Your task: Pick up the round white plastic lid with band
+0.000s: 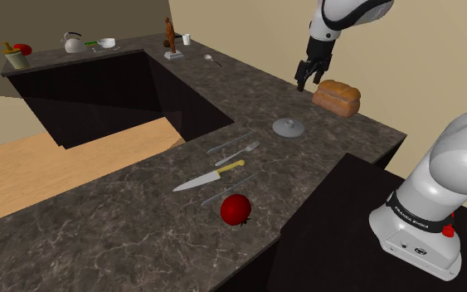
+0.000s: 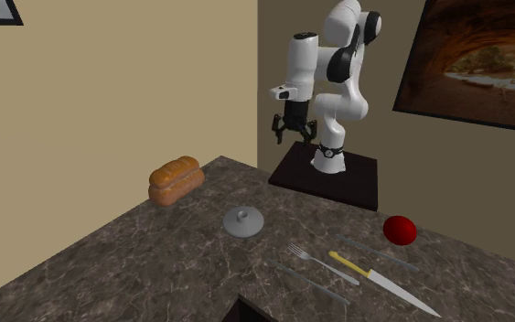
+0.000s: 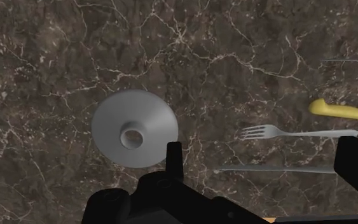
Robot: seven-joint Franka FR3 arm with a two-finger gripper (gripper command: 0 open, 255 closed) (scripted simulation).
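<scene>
- Lid (image 1: 289, 127) on the counter (image 1: 99, 240), near side of the bread loaf (image 1: 337, 97).
- Fork (image 1: 240, 152), knife (image 1: 209, 177) and fruit (image 1: 235, 209) lie nearer still, toward the shoulder view's left.

A dark marbled counter (image 1: 99, 232) is carrying a grey lid (image 1: 289, 127), a bread loaf (image 1: 337, 97), a fork (image 1: 241, 150), a yellow-handled knife (image 1: 209, 177) and a red fruit (image 1: 235, 209).

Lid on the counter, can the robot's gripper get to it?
Probably yes. The lid lies alone on the counter, apart from the bread and the fork. The open gripper hangs above, close by, with nothing between.
</scene>
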